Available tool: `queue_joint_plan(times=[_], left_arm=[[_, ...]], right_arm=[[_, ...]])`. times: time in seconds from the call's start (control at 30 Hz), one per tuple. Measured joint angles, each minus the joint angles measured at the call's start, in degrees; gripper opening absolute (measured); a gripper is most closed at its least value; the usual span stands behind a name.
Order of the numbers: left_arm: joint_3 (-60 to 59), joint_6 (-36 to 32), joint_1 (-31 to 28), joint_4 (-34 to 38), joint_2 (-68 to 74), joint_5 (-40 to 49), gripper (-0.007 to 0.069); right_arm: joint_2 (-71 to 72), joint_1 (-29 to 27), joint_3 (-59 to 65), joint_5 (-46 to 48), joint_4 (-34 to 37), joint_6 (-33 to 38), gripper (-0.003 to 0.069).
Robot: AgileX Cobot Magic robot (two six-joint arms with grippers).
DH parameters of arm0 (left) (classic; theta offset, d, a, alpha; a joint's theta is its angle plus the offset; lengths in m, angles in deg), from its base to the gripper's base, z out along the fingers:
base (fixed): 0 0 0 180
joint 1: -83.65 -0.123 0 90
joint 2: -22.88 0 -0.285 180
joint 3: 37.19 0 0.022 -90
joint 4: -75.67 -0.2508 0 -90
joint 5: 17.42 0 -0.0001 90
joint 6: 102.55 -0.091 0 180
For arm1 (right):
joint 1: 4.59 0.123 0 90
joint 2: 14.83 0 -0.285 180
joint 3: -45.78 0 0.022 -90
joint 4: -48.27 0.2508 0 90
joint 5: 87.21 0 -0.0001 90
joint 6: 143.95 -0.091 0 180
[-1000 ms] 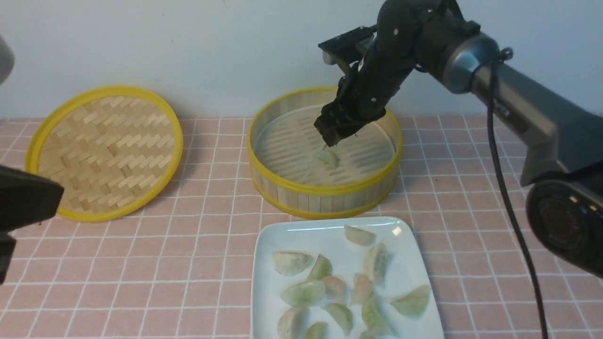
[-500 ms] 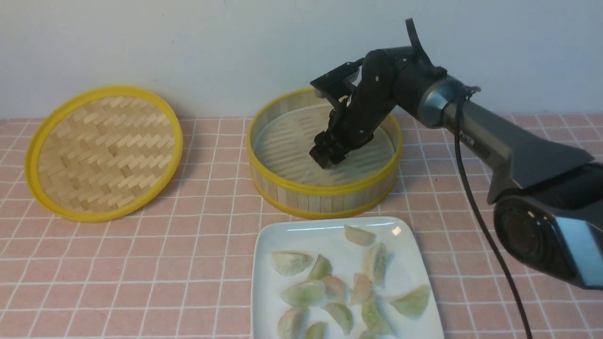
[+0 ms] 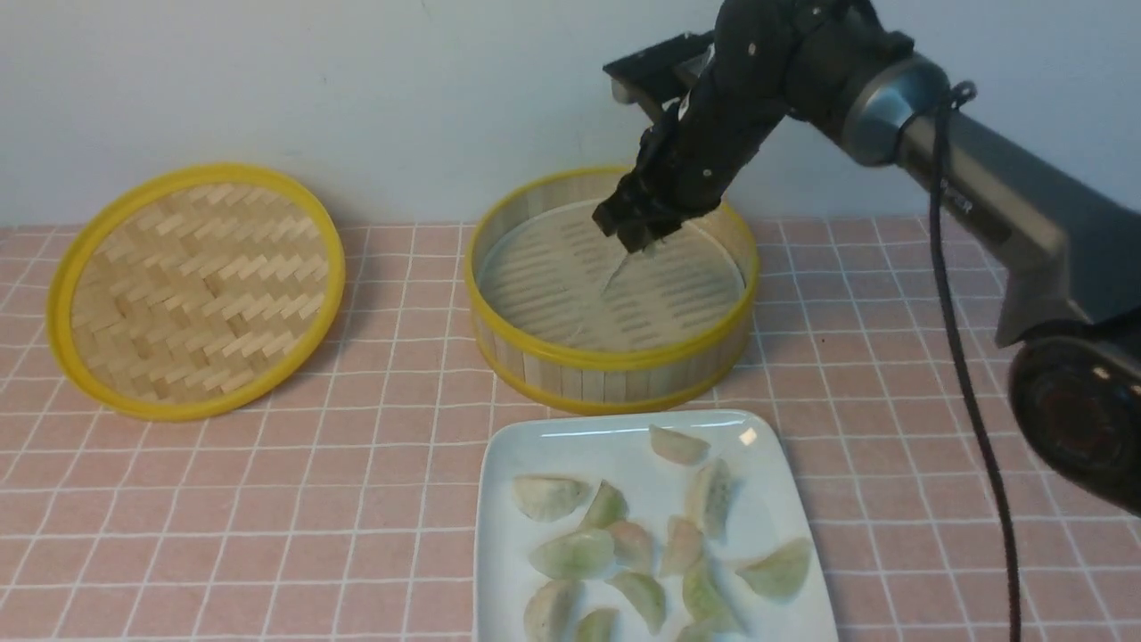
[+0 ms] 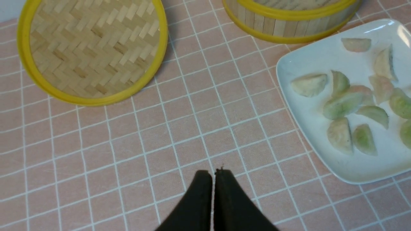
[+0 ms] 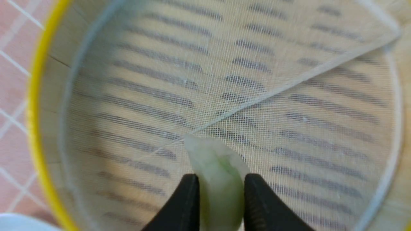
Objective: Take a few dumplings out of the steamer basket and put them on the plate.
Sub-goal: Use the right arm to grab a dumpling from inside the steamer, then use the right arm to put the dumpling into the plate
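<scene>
While the round yellow-rimmed bamboo basket [image 3: 611, 359] sits empty-ish below, a pale green crescent dumpling [image 5: 221, 179] is pinched by the right black tool [image 5: 221, 195]; the left black tool [image 4: 213, 175] is clenched.

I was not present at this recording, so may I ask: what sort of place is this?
Probably a staged robot test table: a black-and-grey robot arm, a round yellow-rimmed bamboo basket and a pink checked tablecloth.

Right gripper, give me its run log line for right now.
right gripper | shut on pale green dumpling | above steamer basket | plate already holds dumplings
</scene>
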Motion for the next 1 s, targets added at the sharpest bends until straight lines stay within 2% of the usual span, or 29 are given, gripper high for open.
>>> queue_joint_plan(times=[0.13, 0.27, 0.4, 0.53, 0.63, 0.73, 0.77, 0.8, 0.83, 0.9, 1.0], left_arm=[[0.00, 0.00, 0.00, -0.37, -0.02, -0.76, -0.0006], [0.00, 0.00, 0.00, -0.37, -0.02, -1.97, -0.0006], [0.00, 0.00, 0.00, -0.41, -0.02, -3.38, -0.0006], [0.00, 0.00, 0.00, -0.41, -0.02, -3.62, -0.0006], [0.00, 0.00, 0.00, -0.36, -0.02, -3.62, -0.0006], [0.00, 0.00, 0.00, 0.12, -0.02, -3.62, -0.0006], [0.00, 0.00, 0.00, 0.18, -0.02, -3.62, -0.0006], [0.00, 0.00, 0.00, 0.30, -0.02, -3.62, -0.0006], [0.00, 0.00, 0.00, 0.35, -0.02, -3.56, -0.0006], [0.00, 0.00, 0.00, 0.77, -0.02, -3.56, -0.0006], [0.00, 0.00, 0.00, 1.28, -0.02, -3.50, -0.0006]], right_arm=[[8.78, 0.66, 11.55, -0.06, 1.57, -1.34, 0.0155], [17.49, 4.64, 29.78, 0.18, 4.27, -1.40, 0.0155], [17.32, 7.64, 37.75, -1.12, 4.72, -1.76, 0.0155], [13.98, 8.31, 39.56, -3.00, 3.45, -3.11, 0.0170], [13.10, 8.31, 39.70, -3.33, 2.89, -4.79, 0.0228], [13.05, 8.31, 38.22, -2.35, 0.94, -8.15, 0.0404], [13.05, 8.31, 38.22, -2.35, 0.94, -8.15, 0.0404], [13.05, 8.31, 36.43, -1.34, -0.02, -9.74, 0.0472], [13.05, 8.31, 35.35, -1.19, -0.40, -10.26, 0.0497], [13.77, 8.31, 33.60, -1.12, -1.37, -11.03, 0.0525], [18.44, 8.31, 33.50, -0.90, -2.53, -12.07, 0.0477]])
